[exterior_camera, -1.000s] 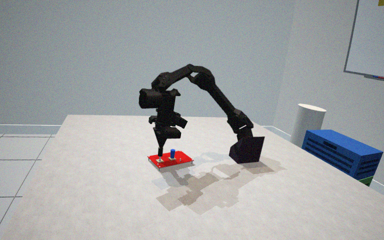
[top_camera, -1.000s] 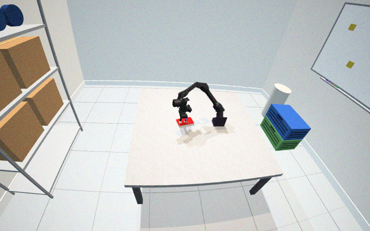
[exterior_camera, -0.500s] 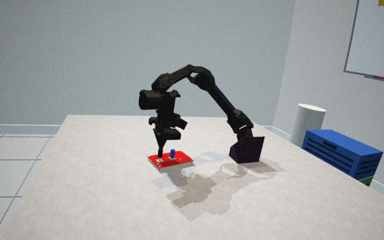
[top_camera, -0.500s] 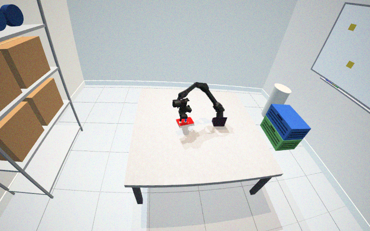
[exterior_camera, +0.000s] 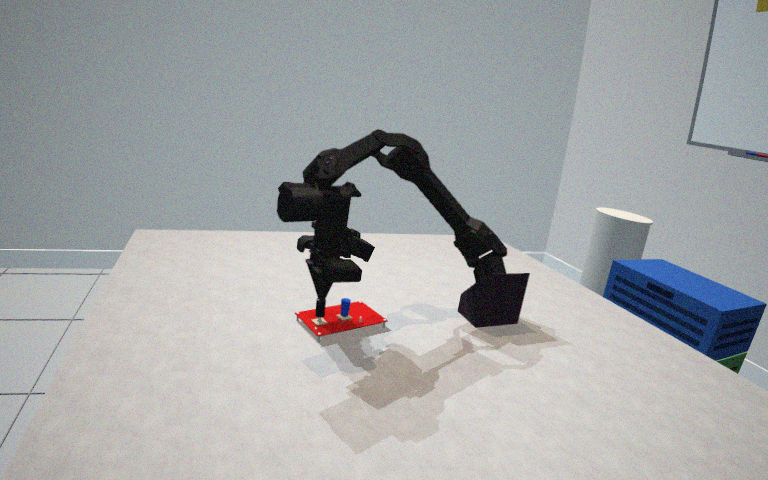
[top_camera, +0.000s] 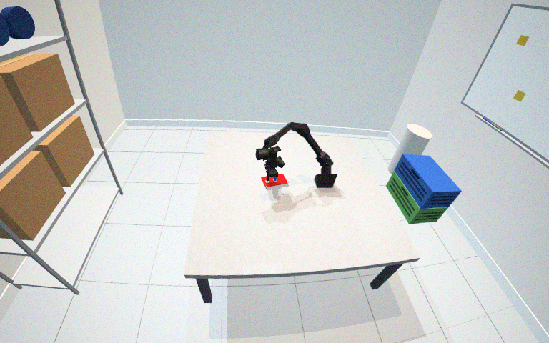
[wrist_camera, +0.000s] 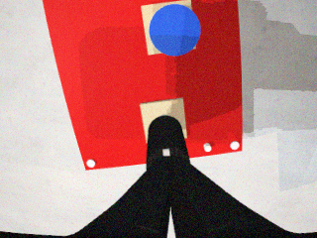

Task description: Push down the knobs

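Observation:
The red circuit board (top_camera: 282, 181) (exterior_camera: 368, 314) (wrist_camera: 114, 74) stands on short legs on the table. A black knob (exterior_camera: 320, 308) (wrist_camera: 158, 131) stands upright over the tan potentiometer (exterior_camera: 314, 322) (wrist_camera: 151, 110) near one end of the board. A small pale bit shows below this knob in the exterior view. A blue knob (exterior_camera: 345, 307) (wrist_camera: 174, 30) stands upright over the other potentiometer (wrist_camera: 146, 22). My gripper (exterior_camera: 321, 297) (wrist_camera: 169, 166) is shut with nothing between its fingers, its tips at the black knob's top. Whether either knob touches its potentiometer cannot be told.
Small pale posts (wrist_camera: 235, 145) (exterior_camera: 360, 319) stand on the board near its edges. The arm's base (exterior_camera: 492, 300) (top_camera: 325, 180) is on the table to the right of the board. Crates (top_camera: 424, 186), a white cylinder (top_camera: 412, 141) and a shelf with boxes stand beyond the table (top_camera: 307, 234).

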Motion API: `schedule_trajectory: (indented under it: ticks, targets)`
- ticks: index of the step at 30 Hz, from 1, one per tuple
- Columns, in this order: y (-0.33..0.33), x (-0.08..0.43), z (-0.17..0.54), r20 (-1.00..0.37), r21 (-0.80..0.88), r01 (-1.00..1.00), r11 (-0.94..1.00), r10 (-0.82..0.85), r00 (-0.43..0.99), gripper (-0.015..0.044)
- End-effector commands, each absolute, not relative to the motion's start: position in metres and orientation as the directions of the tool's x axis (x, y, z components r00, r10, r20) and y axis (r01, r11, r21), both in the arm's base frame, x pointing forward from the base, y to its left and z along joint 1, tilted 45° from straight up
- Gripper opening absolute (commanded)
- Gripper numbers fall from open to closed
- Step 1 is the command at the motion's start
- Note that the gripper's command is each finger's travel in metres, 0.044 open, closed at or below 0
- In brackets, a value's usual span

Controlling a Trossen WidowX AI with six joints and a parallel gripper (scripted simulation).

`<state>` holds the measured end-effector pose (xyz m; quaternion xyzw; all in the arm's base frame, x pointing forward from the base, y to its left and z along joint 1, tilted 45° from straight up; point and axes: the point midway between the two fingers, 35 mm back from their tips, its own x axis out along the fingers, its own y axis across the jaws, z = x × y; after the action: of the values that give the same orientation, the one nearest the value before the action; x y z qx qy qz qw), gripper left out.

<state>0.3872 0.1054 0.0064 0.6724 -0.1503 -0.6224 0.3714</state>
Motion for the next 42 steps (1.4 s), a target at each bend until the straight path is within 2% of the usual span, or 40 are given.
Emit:
schedule_trajectory:
  ticks: [1,42]
  targets:
    - [0.0856,0.3951,-0.01,-0.717,0.695,0.233,-0.681,-0.681,0.149,0.0]
    - [0.0826,0.3957,-0.0131,-0.717,0.695,0.233,-0.68,-0.681,0.149,0.0]
